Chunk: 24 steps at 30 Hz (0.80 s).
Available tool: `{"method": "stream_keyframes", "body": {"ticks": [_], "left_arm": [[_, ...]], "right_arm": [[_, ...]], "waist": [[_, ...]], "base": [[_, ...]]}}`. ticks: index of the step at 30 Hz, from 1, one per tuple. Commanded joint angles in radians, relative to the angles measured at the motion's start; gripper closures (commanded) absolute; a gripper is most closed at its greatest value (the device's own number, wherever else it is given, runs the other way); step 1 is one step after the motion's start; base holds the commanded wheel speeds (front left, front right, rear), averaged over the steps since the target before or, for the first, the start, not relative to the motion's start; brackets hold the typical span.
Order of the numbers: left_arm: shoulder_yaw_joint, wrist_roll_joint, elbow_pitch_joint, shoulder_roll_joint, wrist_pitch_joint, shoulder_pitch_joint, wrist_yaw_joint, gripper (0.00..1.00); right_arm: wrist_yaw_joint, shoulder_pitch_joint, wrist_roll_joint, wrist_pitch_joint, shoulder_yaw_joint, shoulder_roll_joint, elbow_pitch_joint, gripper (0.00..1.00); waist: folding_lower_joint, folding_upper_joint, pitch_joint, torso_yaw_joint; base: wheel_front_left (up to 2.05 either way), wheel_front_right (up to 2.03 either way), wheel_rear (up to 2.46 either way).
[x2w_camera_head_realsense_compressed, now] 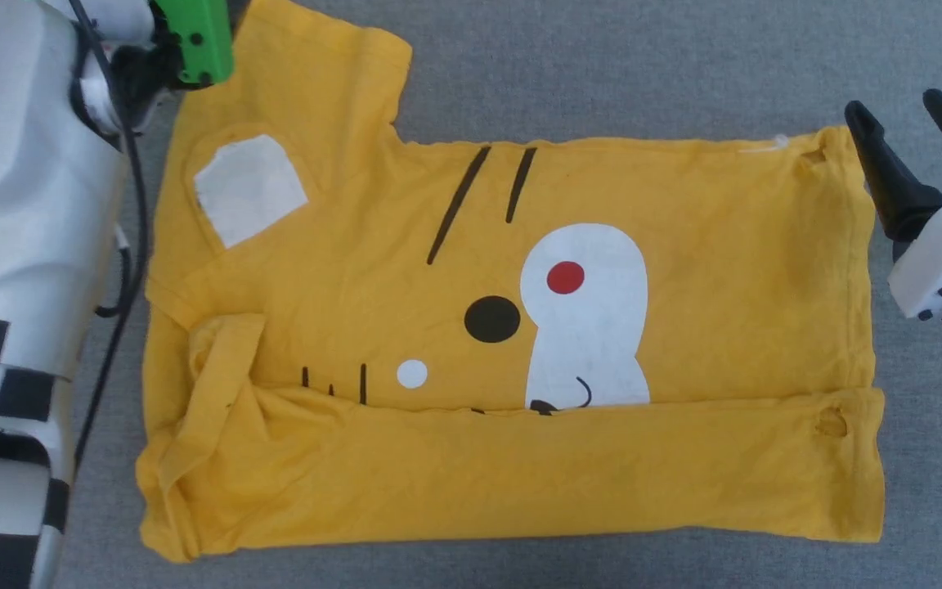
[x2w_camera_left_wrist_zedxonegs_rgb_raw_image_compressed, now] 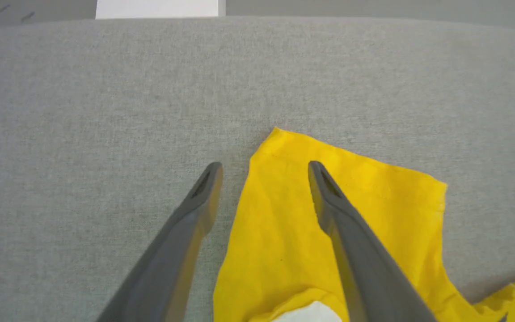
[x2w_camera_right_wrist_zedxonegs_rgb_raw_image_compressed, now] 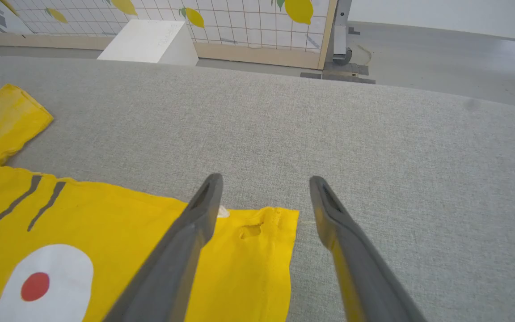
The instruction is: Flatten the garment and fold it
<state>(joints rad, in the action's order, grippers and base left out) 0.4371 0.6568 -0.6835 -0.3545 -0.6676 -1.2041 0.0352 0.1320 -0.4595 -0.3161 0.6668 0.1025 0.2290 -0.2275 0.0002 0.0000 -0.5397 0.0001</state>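
**Left arm.** Your left jaws stand spread wide, pinching nothing. In the left wrist view they straddle the side edge of the far sleeve [x2w_camera_left_wrist_zedxonegs_rgb_raw_image_compressed: 284, 223]. One finger is over bare table [x2w_camera_left_wrist_zedxonegs_rgb_raw_image_compressed: 83, 134], the other over yellow cloth, and the sleeve's corner lies just ahead of the gap. Contact with the cloth cannot be told.

**Garment.** The garment [x2w_camera_head_realsense_compressed: 684, 245] lies flat on the table between the two pairs of jaws. Its long axis runs from one pair to the other, with the sleeve end at the left jaws and the hem end at the right. The near long edge is turned over the print as a folded band [x2w_camera_head_realsense_compressed: 520, 466].

**Right arm.** Your right jaws are likewise spread and empty. In the right wrist view the far hem corner [x2w_camera_right_wrist_zedxonegs_rgb_raw_image_compressed: 282, 223] sits between them, with a small hole [x2w_camera_right_wrist_zedxonegs_rgb_raw_image_compressed: 251, 231] just inside it. One finger is over cloth, the other over table.

**Judgement.** The coming move likely turns on the far long edge, and each arm is nearest its own end of it.

**Views.** The head view adds the whole outline and the near band. The wrist views add how each corner sits within the jaws. The right wrist view also adds a white box [x2w_camera_right_wrist_zedxonegs_rgb_raw_image_compressed: 150, 42] beyond the table.
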Motion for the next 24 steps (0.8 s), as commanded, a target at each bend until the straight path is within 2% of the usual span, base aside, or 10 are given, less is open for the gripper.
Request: {"method": "stream_keyframes", "body": {"ticks": [1,3,10,12,13,20,24], "left_arm": [[0.013,-0.014,-0.013,-0.025,-0.052,-0.011,0.022,0.00],[0.029,-0.025,-0.019,-0.045,-0.126,-0.009,0.045,0.00],[0.016,0.027,0.015,-0.048,-0.244,0.057,0.095,0.00],[-0.015,0.071,0.042,-0.034,-0.248,0.078,0.100,0.77],[-0.028,0.088,0.059,-0.028,-0.242,0.089,0.099,1.00],[-0.051,0.123,0.137,-0.024,-0.207,0.132,0.080,1.00],[-0.063,0.134,0.173,-0.019,-0.158,0.136,0.055,1.00]], "right_arm": [[-0.001,-0.014,-0.009,-0.003,-0.006,-0.001,-0.013,0.00],[-0.001,-0.012,-0.016,-0.009,-0.010,-0.002,-0.023,0.00],[-0.001,0.005,-0.014,-0.023,0.009,0.000,-0.034,0.00],[-0.001,0.009,-0.012,-0.022,0.014,0.002,-0.036,0.00],[-0.001,0.010,-0.011,-0.021,0.017,0.003,-0.037,0.00],[-0.001,0.022,0.004,0.021,0.007,0.029,-0.032,0.00],[-0.001,0.020,0.038,0.104,-0.016,0.050,-0.017,0.00]], "waist": [[-0.0002,0.0000,-0.067,-0.052],[-0.0002,0.0000,-0.079,-0.062],[-0.0002,0.0000,-0.099,-0.072],[-0.0002,0.0000,-0.101,-0.069],[-0.0002,0.0000,-0.102,-0.066],[-0.0002,0.0000,-0.064,-0.032],[-0.0002,0.0000,-0.033,-0.010]], "base": [[0.00,0.00,0.00],[0.00,0.00,0.00],[0.00,0.00,0.00],[0.00,0.00,0.00],[0.00,0.00,0.00],[0.00,0.00,0.00],[0.00,0.00,0.00]]}}
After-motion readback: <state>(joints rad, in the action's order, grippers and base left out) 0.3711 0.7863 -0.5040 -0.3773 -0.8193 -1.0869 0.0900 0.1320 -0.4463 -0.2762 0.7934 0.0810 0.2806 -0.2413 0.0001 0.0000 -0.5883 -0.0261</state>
